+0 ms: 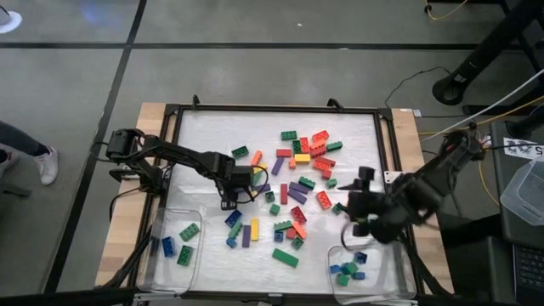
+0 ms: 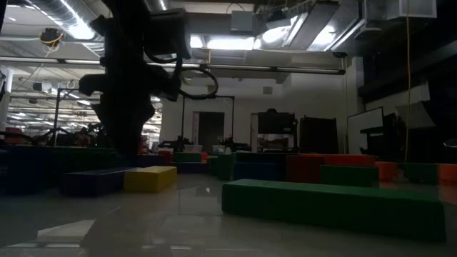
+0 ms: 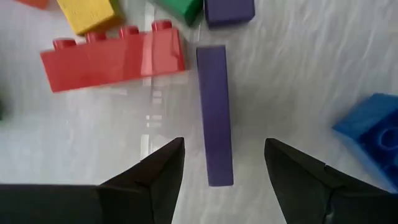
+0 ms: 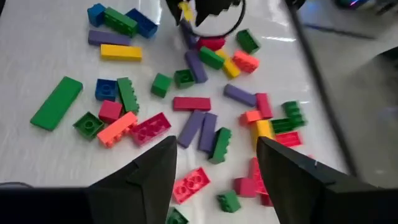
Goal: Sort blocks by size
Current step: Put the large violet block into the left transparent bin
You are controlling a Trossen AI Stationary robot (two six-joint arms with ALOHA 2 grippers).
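Only the left wrist view shows the left claw [image 3: 222, 171] at close range: its two dark wedge-shaped fingers stand wide apart, one on each side of a long, smooth-sided purple block [image 3: 215, 112] lying on the white surface, not touching it. Just beyond lie a long red studded block [image 3: 112, 57], a yellow block [image 3: 87, 14] and, off to one side, a blue studded block [image 3: 373, 134]. The high view gives what the wrist cameras cannot: the whole white bench [image 1: 212, 136] inside its dark frame, with the blocks [image 1: 299, 178] scattered mostly across its middle and right, the left claw [image 1: 228, 200] reaching in from the left edge to the pile's left fringe, and two clear trays at the near edge. The left tray [image 1: 157, 259] holds a few blue and green bricks; the right tray [image 1: 399, 276] holds a small cluster of blue and green ones. The right claw [image 1: 364, 223] hangs above the bench just beside the right tray. The right wrist view shows its fingers [image 4: 149, 171] spread wide and empty, looking across the glossy, studded plastic pieces in red, orange, yellow, green, blue and purple. The low view shows only dim silhouettes: a long green block [image 2: 335, 203] in front and a yellow one [image 2: 150, 178] beside an arm.
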